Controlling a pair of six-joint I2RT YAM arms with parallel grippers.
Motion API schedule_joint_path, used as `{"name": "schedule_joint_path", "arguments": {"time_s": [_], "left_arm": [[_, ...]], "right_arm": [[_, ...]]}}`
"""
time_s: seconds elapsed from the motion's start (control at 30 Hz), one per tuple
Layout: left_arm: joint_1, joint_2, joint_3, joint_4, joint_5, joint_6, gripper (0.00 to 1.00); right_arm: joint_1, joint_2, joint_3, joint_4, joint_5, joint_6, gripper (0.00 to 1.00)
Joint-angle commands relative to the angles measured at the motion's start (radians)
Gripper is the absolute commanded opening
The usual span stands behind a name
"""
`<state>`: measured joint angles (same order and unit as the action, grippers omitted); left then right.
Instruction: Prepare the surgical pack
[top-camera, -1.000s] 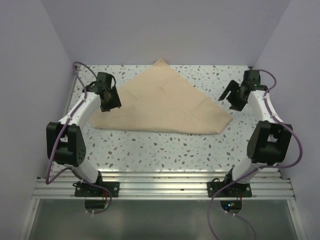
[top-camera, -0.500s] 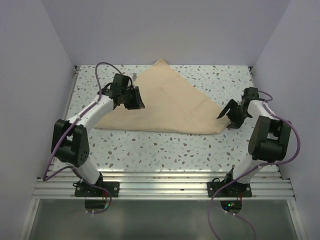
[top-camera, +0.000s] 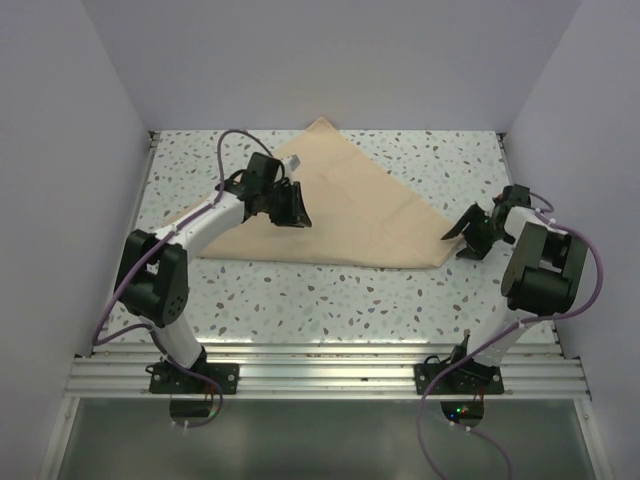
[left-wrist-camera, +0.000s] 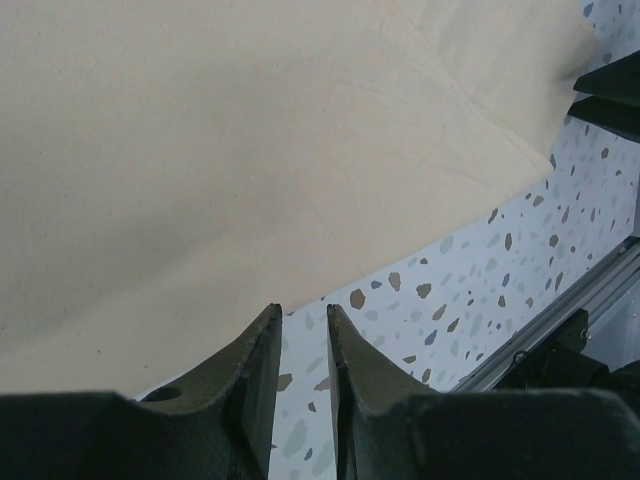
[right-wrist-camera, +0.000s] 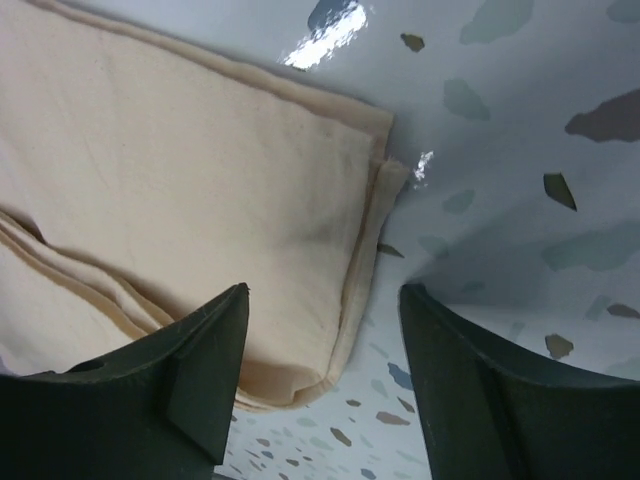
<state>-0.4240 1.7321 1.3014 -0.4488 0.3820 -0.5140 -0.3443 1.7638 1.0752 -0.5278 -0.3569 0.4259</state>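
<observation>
The cloth lies flat on the tabletop, folded into a triangle, its long edge running left to right on the near side. Its right corner sits just ahead of the right fingers, which stand wide and empty, so the right arm looks nearer a grip. The left fingers, narrow and empty, hover over the cloth's left half. A second ago they hung wider by its left edge, and the right arm stood farther back.
</observation>
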Motion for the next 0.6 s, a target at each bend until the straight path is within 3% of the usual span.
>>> {"name": "schedule_joint_path", "arguments": {"time_s": [0.0, 0.3, 0.57], "left_arm": [[-0.006, -0.008, 0.048, 0.006, 0.008, 0.008, 0.28], [-0.001, -0.014, 0.113, -0.066, -0.09, 0.04, 0.3], [0.011, 0.001, 0.134, -0.099, -0.097, 0.052, 0.31]], "right_arm": [[-0.021, 0.063, -0.009, 0.116, -0.044, 0.011, 0.65], [-0.027, 0.172, 0.002, 0.156, 0.006, 0.008, 0.62], [-0.065, 0.188, -0.009, 0.184, 0.006, -0.009, 0.58]]}}
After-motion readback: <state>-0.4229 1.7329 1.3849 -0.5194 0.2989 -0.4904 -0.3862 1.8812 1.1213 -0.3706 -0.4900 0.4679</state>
